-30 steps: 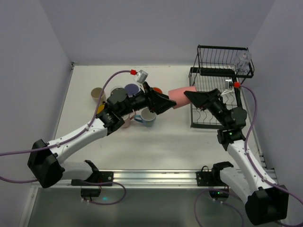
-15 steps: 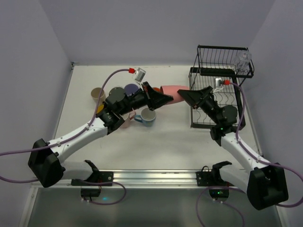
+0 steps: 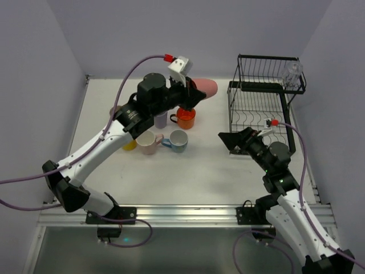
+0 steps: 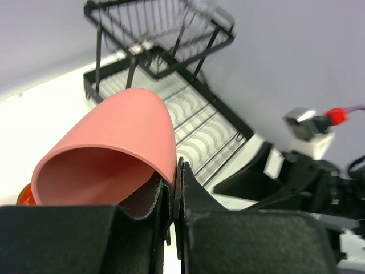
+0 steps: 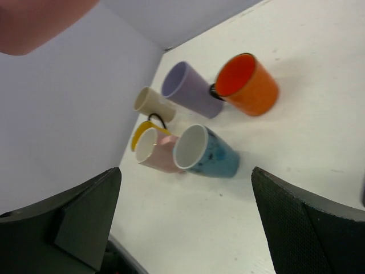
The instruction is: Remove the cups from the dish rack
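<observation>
Placing step: left gripper (image 4: pixel 174 178) is clenched on the rim of the salmon cup (image 4: pixel 114 134), held in the air over the orange mug (image 3: pixel 185 117), apart from the dish rack (image 3: pixel 231 114). Right gripper (image 3: pixel 228 140) is spread wide, empty (near rack front). The next move probably calls for lowering the cup onto bare table (image 3: pixel 199 165) beside the others, then releasing.

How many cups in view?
8: salmon cup in left end effector; clear cup in dish rack upper shelf; orange, lavender, beige, yellow, pink, blue on table. More may be hidden.
</observation>
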